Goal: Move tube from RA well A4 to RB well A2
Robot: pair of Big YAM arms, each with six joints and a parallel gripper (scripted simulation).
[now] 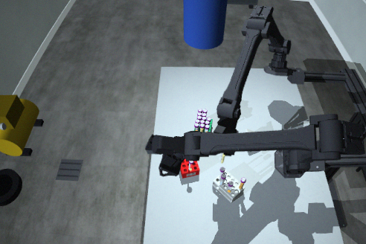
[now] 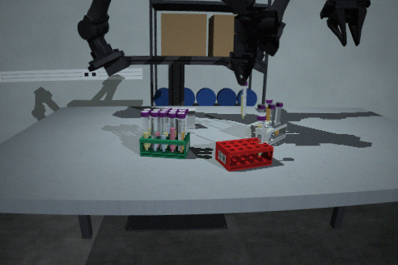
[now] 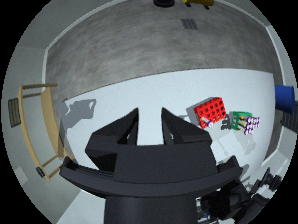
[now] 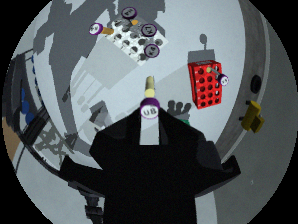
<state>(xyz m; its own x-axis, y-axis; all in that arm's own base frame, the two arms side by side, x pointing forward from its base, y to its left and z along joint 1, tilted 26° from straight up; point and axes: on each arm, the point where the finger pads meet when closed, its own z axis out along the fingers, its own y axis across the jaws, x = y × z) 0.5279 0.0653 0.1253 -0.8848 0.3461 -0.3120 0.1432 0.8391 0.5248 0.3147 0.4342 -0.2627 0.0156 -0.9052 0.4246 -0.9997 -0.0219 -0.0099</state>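
My right gripper (image 2: 243, 82) (image 4: 149, 111) is shut on a purple-capped tube (image 1: 222, 158) (image 2: 243, 101) (image 4: 150, 91) with yellow content, hanging upright above the table between the racks. The white rack RB (image 1: 222, 193) (image 2: 280, 131) (image 4: 141, 59) holds several purple-capped tubes, some leaning; exact wells are unclear. The green rack RA (image 2: 165, 155) (image 3: 241, 114) (image 4: 185, 121) holds several purple-capped tubes, and the left arm partly hides it in the top view. My left gripper (image 2: 350, 44) (image 3: 150, 111) is partly open and empty, high above the table.
A red rack (image 1: 190, 173) (image 2: 250, 165) (image 3: 210, 111) (image 4: 195, 82) stands beside the green and white racks, with one leaning purple-capped tube (image 1: 190, 166) (image 3: 207, 122) (image 4: 223, 80). In the top view the left arm (image 1: 256, 143) crosses over the right gripper. A pale box (image 2: 192, 118) stands behind the green rack.
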